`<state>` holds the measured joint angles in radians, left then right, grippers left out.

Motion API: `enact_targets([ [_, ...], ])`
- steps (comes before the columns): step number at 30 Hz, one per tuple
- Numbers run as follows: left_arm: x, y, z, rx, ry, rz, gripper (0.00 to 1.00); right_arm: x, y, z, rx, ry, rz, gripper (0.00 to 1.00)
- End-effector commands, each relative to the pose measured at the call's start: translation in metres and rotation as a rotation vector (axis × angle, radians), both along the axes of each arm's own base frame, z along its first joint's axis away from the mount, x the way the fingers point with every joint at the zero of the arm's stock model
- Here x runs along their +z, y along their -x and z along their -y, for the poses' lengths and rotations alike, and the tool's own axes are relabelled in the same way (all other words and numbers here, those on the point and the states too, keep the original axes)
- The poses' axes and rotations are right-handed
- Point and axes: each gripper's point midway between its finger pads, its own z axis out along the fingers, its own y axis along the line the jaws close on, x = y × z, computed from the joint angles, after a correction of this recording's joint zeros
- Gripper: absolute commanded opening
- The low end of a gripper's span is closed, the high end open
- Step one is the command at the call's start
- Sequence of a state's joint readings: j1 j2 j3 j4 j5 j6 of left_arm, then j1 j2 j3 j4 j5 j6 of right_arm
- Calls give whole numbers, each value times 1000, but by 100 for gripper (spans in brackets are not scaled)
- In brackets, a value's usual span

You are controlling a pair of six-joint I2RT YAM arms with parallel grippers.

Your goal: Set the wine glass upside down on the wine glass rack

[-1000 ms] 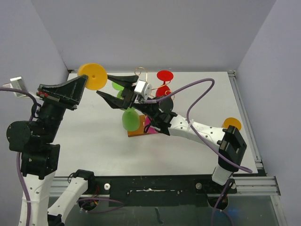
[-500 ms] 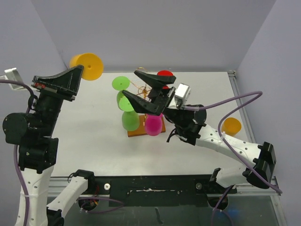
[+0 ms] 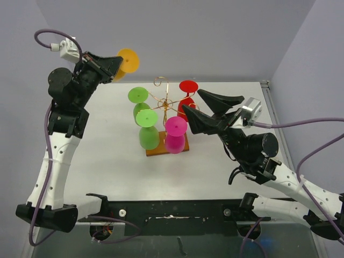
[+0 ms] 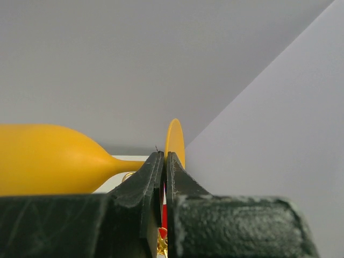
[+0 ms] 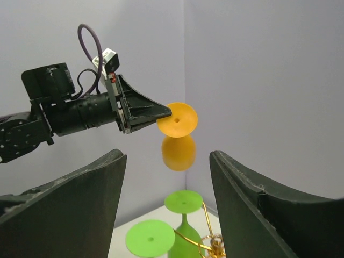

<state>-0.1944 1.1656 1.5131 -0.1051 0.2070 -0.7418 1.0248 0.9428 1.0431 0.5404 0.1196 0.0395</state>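
**Transfer stage.** The left jaws are pinching the slender stem of the orange wine glass (image 5: 178, 153) just under its foot, closed down to the stem's width. They are carrying it high over the far left corner of the worktop (image 3: 107, 156), well apart from the wine glass rack (image 3: 165, 103). In the right wrist view the glass is hanging foot uppermost and bowl downward, so it appears already inverted. The right jaws are standing wide apart and gripping nothing, just to the right of the rack.

**Doing the step well.** As I judge it, the stem should be travelling sideways into an unoccupied scroll with the foot riding above the wire. The glass should then be sinking until the wire is bearing the weight, and only then should the jaws be parting. The path should be avoiding the green glasses (image 3: 146, 118), the pink glass (image 3: 175, 126) and the red glass (image 3: 188, 87) already hanging there, since a knock is likely to set the light frame swaying. A free curl seems to be showing on the far side, though I cannot be sure.

**Materials.** The glass is looking opaque and smooth, probably plastic, with a flat disc foot and a rounded bowl. The rack is thin gold wire, curling outward from a central post on a rectangular brown wooden base (image 3: 155, 152).
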Motion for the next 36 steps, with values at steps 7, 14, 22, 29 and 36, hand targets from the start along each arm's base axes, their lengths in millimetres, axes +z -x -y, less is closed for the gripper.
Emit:
enact_targets([
  [7, -5, -52, 31, -158, 21, -4, 0, -68, -23, 34, -174, 137, -270, 66],
  [14, -46, -78, 47, -253, 101, -158, 0, -80, -23, 43, -184, 124, -314, 69],
  [22, -60, -70, 33, -174, 104, -160, 0, -85, -21, 49, -187, 95, -335, 69],
  [29, -70, -65, 40, -231, 107, -208, 0, -88, -25, 48, -195, 81, -364, 69],
  [36, -84, -68, 44, -255, 77, -261, 0, -90, -25, 47, -189, 72, -377, 69],
])
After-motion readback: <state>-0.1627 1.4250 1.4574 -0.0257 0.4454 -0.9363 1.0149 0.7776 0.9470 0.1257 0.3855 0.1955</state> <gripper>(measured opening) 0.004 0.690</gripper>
